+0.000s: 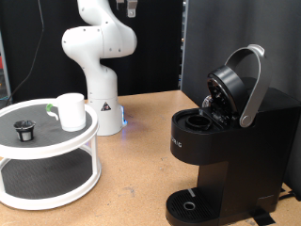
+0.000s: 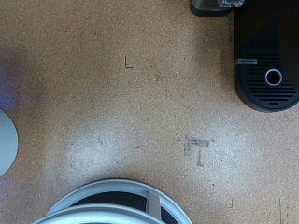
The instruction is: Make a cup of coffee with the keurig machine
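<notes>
The white cup [image 1: 71, 110] stands on the top shelf of a round white two-tier stand [image 1: 52, 141] at the exterior view's left. A small dark coffee pod [image 1: 23, 129] lies on the same shelf, left of the cup. The black keurig machine [image 1: 226, 141] stands at the exterior view's right with its lid [image 1: 230, 85] raised and its pod chamber [image 1: 199, 121] open. Its drip base [image 1: 193, 204] holds nothing. The gripper shows at the top edge of the exterior view. The wrist view looks down from high onto the table, with the keurig machine [image 2: 266, 56] at one edge and the stand's rim [image 2: 112, 191] at another.
The white arm's base [image 1: 102, 94] stands behind the stand on the brown table [image 1: 141, 160]. A dark panel [image 1: 235, 38] rises behind the machine. Bare tabletop [image 2: 140, 103] lies between the stand and the machine.
</notes>
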Action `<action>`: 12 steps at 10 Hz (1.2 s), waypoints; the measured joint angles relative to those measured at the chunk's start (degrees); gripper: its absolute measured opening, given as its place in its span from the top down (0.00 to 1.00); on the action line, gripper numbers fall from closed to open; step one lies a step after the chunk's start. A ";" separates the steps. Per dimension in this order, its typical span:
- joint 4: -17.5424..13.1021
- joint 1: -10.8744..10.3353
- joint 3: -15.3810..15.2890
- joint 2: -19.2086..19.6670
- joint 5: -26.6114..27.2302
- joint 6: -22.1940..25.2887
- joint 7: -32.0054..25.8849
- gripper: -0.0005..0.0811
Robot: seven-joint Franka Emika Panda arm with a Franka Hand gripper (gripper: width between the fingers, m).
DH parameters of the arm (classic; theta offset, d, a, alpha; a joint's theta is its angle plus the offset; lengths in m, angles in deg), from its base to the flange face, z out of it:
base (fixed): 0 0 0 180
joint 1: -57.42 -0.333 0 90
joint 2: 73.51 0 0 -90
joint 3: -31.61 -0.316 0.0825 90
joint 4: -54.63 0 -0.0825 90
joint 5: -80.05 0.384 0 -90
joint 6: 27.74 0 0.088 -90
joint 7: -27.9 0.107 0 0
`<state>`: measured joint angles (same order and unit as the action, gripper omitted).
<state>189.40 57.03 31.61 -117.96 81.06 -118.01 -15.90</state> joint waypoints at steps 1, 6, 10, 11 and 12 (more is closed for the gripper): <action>0.00 0.00 0.44 0.00 0.27 -0.16 -0.54 0.01; -0.33 0.99 10.07 -0.28 -3.10 -0.38 -12.42 0.01; 0.15 1.65 11.60 -0.24 -3.57 -0.97 -16.91 0.01; 0.97 1.94 13.08 -0.25 -4.58 -3.09 -18.75 0.01; 1.77 2.49 14.53 -0.18 -6.77 -4.26 -20.47 0.01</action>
<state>191.18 59.52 46.14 -118.14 74.30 -122.27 -36.37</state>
